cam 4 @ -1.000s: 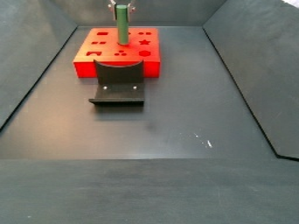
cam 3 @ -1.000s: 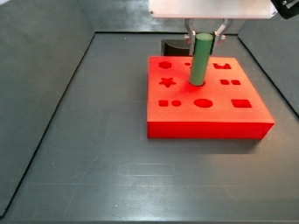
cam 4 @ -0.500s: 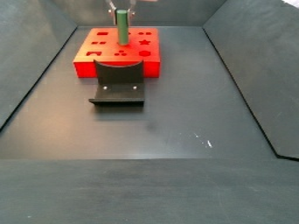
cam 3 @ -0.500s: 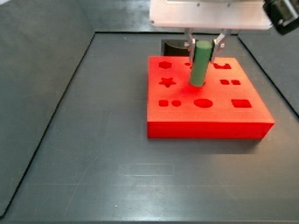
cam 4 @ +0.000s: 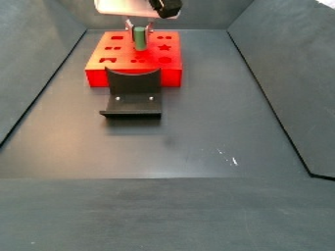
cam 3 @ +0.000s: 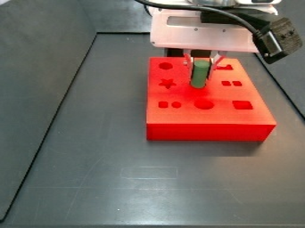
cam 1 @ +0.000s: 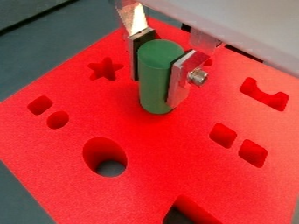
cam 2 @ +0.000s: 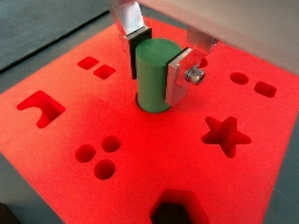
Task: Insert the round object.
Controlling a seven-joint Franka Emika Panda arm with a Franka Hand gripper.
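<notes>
The green peg [cam 1: 156, 83] stands upright, clamped between the silver fingers [cam 1: 177, 77] of my gripper [cam 1: 158, 70]. It shows the same way in a wrist view [cam 2: 153, 79], with the gripper [cam 2: 156, 68] shut on its upper part. Its lower end is down in a hole in the red block [cam 1: 176, 166], near the block's middle. In a side view the gripper [cam 3: 201, 64] hangs low over the block [cam 3: 209, 125], with only the peg's upper part [cam 3: 198, 78] showing. It is small at the far end in a side view [cam 4: 136, 37].
The red block [cam 4: 131, 69] has several shaped holes: a round one [cam 1: 105, 156], a star [cam 2: 225, 137], squares and slots. The dark fixture [cam 4: 132, 96] stands on the floor against the block's side. Sloping dark walls ring the floor [cam 4: 170, 167].
The gripper has come straight down with the peg. In the side view less of the peg shows above the block, while its lower end has sunk into a hole in the block.
</notes>
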